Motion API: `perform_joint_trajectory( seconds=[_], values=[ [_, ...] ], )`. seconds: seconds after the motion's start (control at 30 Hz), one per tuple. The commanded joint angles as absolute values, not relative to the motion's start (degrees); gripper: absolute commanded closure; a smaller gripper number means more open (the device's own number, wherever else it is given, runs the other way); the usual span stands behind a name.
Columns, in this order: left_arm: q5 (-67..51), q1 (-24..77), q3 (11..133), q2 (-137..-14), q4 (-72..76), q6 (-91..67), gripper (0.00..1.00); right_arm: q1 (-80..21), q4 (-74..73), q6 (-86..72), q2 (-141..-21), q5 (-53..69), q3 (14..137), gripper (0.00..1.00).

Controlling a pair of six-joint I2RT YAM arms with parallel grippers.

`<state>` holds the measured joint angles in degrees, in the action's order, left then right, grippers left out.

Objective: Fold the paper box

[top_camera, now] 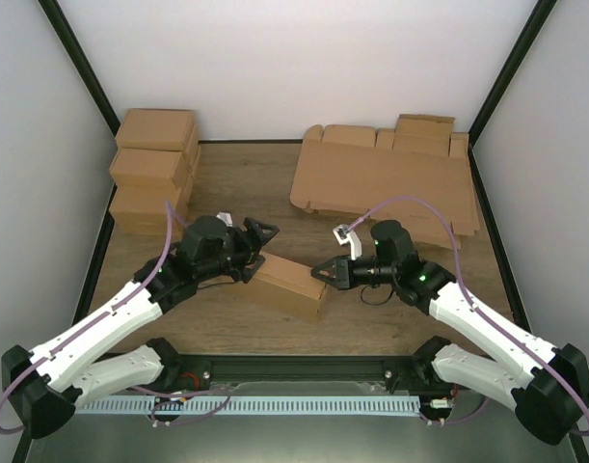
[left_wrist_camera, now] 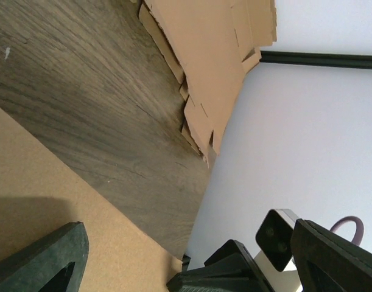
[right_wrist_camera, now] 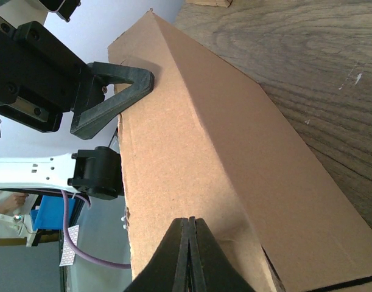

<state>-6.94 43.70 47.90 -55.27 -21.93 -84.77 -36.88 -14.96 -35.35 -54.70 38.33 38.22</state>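
Left gripper and right gripper flank the paper box.

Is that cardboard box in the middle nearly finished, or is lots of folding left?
Nearly there. Done: the paper box already stands as a closed block, not a flat sheet. In hand: the open left gripper straddles its left end; the shut right gripper presses its tip against the right end. Left: probably a last tuck and letting go; whether every tab is in, I cannot see.
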Motion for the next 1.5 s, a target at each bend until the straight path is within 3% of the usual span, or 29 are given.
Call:
perform_joint_trajectory(
  seconds=[0.0,0.17,0.4,0.57,0.87,1.23,1.47],
  values=[
    [-3.0,45.1,48.4,-56.5,-27.3,-88.0,0.07,-36.7,-19.0,-34.1,-55.4,37.3,39.0,0.99],
    [-1.4,45.9,48.7,-56.8,-28.2,-89.2,0.13,-36.7,-19.1,-34.0,-55.5,37.3,39.1,0.99],
    [1.8,46.0,52.9,-54.7,-33.4,-88.8,0.14,-36.8,-19.2,-33.9,-55.3,37.1,39.2,0.99],
    [-1.3,46.0,52.4,-52.7,-31.1,-88.0,0.19,-36.8,-19.2,-33.7,-55.3,37.3,39.2,0.99],
    [-2.7,46.0,41.2,-52.3,-25.2,-90.7,0.51,-36.8,-19.2,-33.7,-54.8,37.3,38.5,0.99],
    [-2.3,46.0,38.0,-52.4,-24.1,-91.2,0.55,-36.7,-18.6,-32.4,-50.3,42.1,43.1,0.99],
    [-1.4,46.0,38.6,-52.9,-25.3,-90.9,0.55,-36.7,-15.1,-35.4,-49.1,42.7,34.9,0.99]
  ],
)
